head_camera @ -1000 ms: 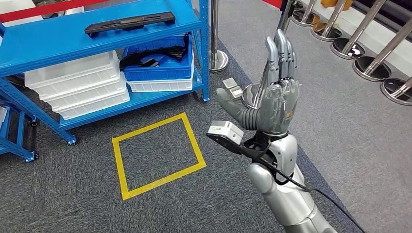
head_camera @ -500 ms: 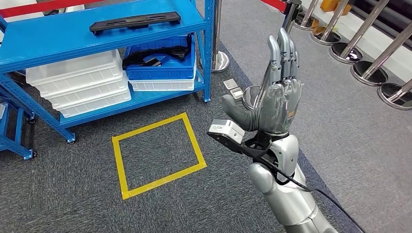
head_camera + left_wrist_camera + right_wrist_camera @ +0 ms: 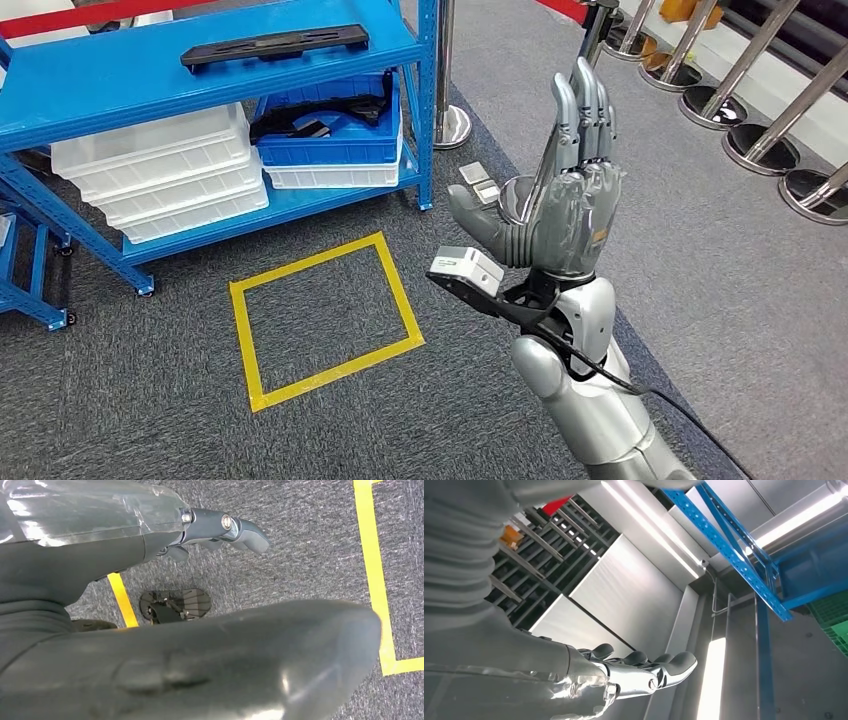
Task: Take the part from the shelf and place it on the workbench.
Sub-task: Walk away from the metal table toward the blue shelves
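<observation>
Ahead and leftward, the black part [image 3: 274, 46] lies lengthwise on the shelf [image 3: 120, 85]; my right hand [image 3: 560, 205] is raised nearer, fingers [image 3: 580, 105] straight, holding nothing.

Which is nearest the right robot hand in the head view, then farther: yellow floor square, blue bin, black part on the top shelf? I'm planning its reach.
From the right robot hand:
1. Yellow floor square, on the carpet to its left.
2. Blue bin, lower shelf.
3. Black part, top shelf, farthest.

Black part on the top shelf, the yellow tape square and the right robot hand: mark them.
Black part [image 3: 272, 46]: head view, middle of its long flat body.
Yellow tape square [image 3: 311, 258]: head view, far edge strip.
Right robot hand [image 3: 562, 205]: head view, back of the palm.
</observation>
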Controlling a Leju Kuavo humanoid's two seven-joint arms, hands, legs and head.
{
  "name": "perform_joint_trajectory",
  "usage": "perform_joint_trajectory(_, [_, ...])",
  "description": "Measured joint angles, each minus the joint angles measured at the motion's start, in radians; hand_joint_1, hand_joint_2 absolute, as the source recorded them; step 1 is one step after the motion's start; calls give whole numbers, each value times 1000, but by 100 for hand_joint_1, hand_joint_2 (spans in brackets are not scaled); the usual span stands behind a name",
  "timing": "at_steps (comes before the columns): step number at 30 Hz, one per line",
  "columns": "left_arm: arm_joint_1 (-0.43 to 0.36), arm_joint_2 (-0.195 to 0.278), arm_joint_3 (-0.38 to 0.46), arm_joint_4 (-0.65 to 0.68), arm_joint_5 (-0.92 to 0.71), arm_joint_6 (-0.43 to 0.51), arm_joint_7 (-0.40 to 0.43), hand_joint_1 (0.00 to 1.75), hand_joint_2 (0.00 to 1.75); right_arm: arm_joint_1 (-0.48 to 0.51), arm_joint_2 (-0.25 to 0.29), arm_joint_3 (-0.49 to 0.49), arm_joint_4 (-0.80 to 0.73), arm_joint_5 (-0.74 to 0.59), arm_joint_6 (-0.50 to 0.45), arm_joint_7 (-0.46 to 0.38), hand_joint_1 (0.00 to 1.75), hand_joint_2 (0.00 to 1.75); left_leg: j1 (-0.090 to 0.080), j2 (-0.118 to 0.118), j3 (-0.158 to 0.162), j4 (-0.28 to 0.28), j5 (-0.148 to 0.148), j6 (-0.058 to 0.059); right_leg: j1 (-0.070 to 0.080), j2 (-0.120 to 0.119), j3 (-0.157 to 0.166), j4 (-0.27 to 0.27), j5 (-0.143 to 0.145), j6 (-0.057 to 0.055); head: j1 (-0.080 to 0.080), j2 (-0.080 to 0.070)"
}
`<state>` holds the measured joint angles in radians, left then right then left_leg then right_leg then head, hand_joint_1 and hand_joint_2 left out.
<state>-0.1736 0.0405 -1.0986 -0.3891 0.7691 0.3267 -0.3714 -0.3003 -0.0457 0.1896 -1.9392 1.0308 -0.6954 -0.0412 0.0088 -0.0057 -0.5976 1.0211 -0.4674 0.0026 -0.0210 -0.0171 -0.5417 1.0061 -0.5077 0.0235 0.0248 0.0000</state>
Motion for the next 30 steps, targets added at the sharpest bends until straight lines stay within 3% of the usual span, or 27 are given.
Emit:
perform_joint_trajectory(2, [-1, 0, 0, 0, -1, 1, 1, 0, 0, -1, 0, 0, -1, 2, 0, 1, 0, 175, 7, -1, 15, -22, 8, 9, 0, 4, -5, 22, -18, 5, 1, 0])
perform_joint_trajectory(3, [-2, 0, 0, 0, -2, 1, 2, 0, 0, -1, -1, 0, -2, 2, 0, 2, 0, 175, 11, -1, 22, -32, 12, 13, 0, 7, -22, 61, -40, 6, 2, 0])
perform_joint_trajectory(5, [-5, 0, 0, 0, -3, 1, 4, 0, 0, 1, -1, 0, -2, 2, 0, 5, 0, 175, 11, -5, 25, -35, 13, 16, -3, 12, -87, 185, -97, 9, 4, 0])
perform_joint_trajectory(6, [-5, 0, 0, 0, -3, 1, 5, 0, 0, 3, -2, 0, -2, 2, 0, 6, 0, 175, 12, -8, 25, -34, 12, 15, -5, 12, -119, 241, -113, 12, 5, 0])
perform_joint_trajectory(7, [-5, 1, 0, 0, -3, 1, 6, 0, 0, 4, -3, 0, -2, 2, 0, 7, 0, 175, 14, -14, 25, -33, 10, 13, -8, 12, -138, 268, -111, 15, 5, 0])
perform_joint_trajectory(8, [-5, 1, 0, 0, -3, 1, 7, 0, 0, 5, -5, 0, -2, 2, 0, 8, 0, 175, 17, -20, 26, -30, 8, 9, -11, 12, -138, 257, -89, 18, 6, 0])
perform_joint_trajectory(10, [-5, 1, 0, 0, -4, 1, 7, 0, 0, 5, -7, 0, -2, 3, 0, 10, 0, 175, 26, -34, 25, -17, -2, -7, -20, 23, -90, 143, -17, 28, 7, 0])
perform_joint_trajectory(12, [-7, 3, 0, 0, -5, 2, 8, 0, 0, 7, -8, 0, -3, 3, 0, 11, 0, 175, 28, -48, 16, 3, -13, -26, -25, 47, -53, 53, 15, 30, 14, 0])
perform_joint_trajectory(14, [-7, 4, 0, 1, -6, 2, 9, 0, 0, 9, -9, 0, -4, 5, 0, 13, 0, 175, 26, -57, 9, 8, -15, -40, -21, 53, -53, 45, 9, 14, 15, 0])
perform_joint_trajectory(16, [-6, 5, 0, 1, -8, 2, 10, 0, 0, 9, -11, 0, -5, 7, 0, 14, 0, 175, 30, -57, 10, 7, -15, -49, -18, 40, -53, 46, 10, -4, 9, 0])
perform_joint_trajectory(18, [-8, 5, 0, 1, -11, 2, 10, 0, 0, 8, -12, 0, -8, 8, 0, 14, 0, 175, 28, -33, -12, 64, -48, -53, -17, 26, -48, 43, 10, -18, 6, 0])
perform_joint_trajectory(19, [-9, 5, 0, 1, -12, 2, 10, 0, 0, 8, -12, 0, -9, 9, 0, 14, 0, 175, 25, -18, -38, 123, -77, -53, -14, 18, -46, 43, 8, -23, 5, 0])
perform_joint_trajectory(21, [-11, 5, 0, 1, -13, 2, 10, 0, 0, 9, -13, 0, -10, 10, 0, 14, 0, 175, 19, -6, -106, 257, -131, -48, -4, 3, -43, 43, 4, -32, 3, 0])
perform_joint_trajectory(22, [-10, 5, 0, 1, -13, 2, 11, 0, 0, 10, -13, 0, -10, 10, 0, 14, 0, 175, 16, -4, -126, 296, -137, -44, 1, -4, -41, 43, 2, -36, 3, 0])
perform_joint_trajectory(23, [-9, 5, 0, 1, -13, 2, 11, 0, 0, 10, -13, 0, -10, 10, 0, 14, 0, 175, 11, -4, -129, 298, -125, -36, 6, -11, -37, 43, -1, -39, 3, 0])
perform_joint_trajectory(25, [-9, 5, 0, 1, -13, 2, 11, 0, 0, 9, -13, 0, -10, 10, 0, 14, 0, 175, -5, 4, -81, 189, -55, -10, 16, -23, -27, 43, -7, -43, 3, 0])
perform_joint_trajectory(27, [-12, 7, 0, 1, -13, 2, 11, 0, 0, 9, -13, 0, -10, 11, 0, 14, 0, 175, -23, 26, -26, 69, -9, 17, 23, -32, -21, 42, -14, -43, 5, 0])
perform_joint_trajectory(28, [-12, 8, 0, 1, -13, 2, 11, 0, 0, 9, -13, 0, -10, 11, 0, 14, 0, 175, -29, 34, -15, 39, -4, 23, 24, -37, -20, 41, -15, -40, 6, 0])
perform_joint_trajectory(30, [-12, 9, 0, 1, -14, 4, 11, 0, 0, 9, -13, 0, -11, 11, 0, 15, 0, 175, -33, 31, -12, 20, -6, 25, 23, -47, -19, 37, -16, -33, 6, 0])
